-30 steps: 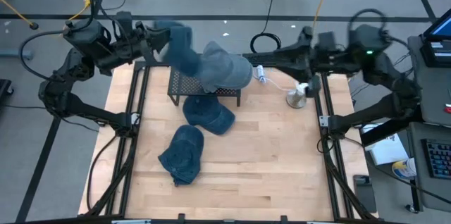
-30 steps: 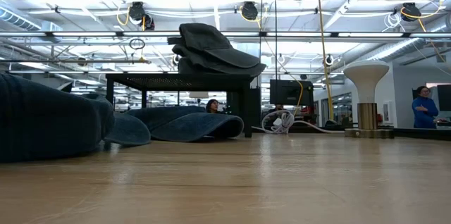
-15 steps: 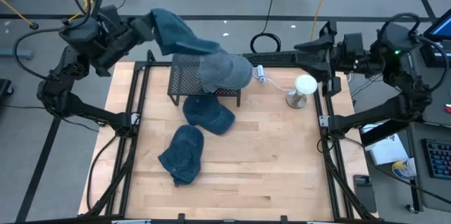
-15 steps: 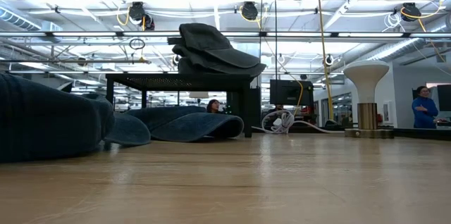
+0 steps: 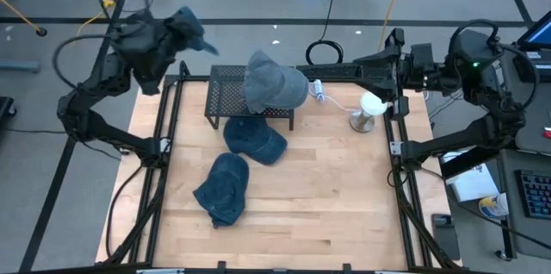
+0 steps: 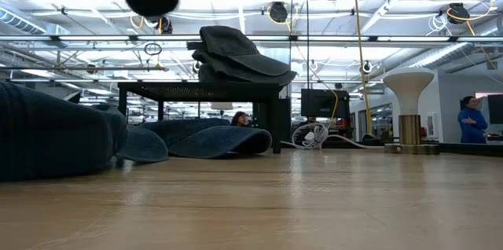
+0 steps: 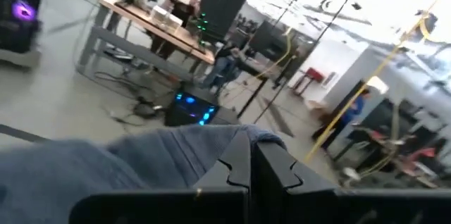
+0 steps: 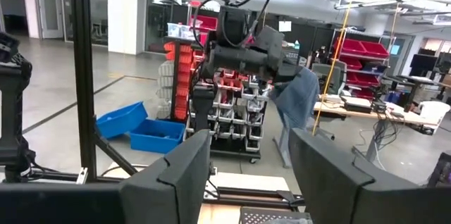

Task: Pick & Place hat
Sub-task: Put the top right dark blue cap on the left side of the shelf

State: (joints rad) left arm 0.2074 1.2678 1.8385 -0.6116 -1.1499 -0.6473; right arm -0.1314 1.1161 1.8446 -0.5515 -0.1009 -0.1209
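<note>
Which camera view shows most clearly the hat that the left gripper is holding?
The high view: the hat hangs from the shut left gripper, beyond the table's edge. The left wrist view shows cloth only in its lower part; the right wrist view shows it far off; the low view, a dark blur.

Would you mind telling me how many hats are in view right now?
At least 5: one held by the left hand off the table's back-left corner, at least two on the black rack, one just in front of it, one nearer the front. More may be stacked on the rack.
</note>
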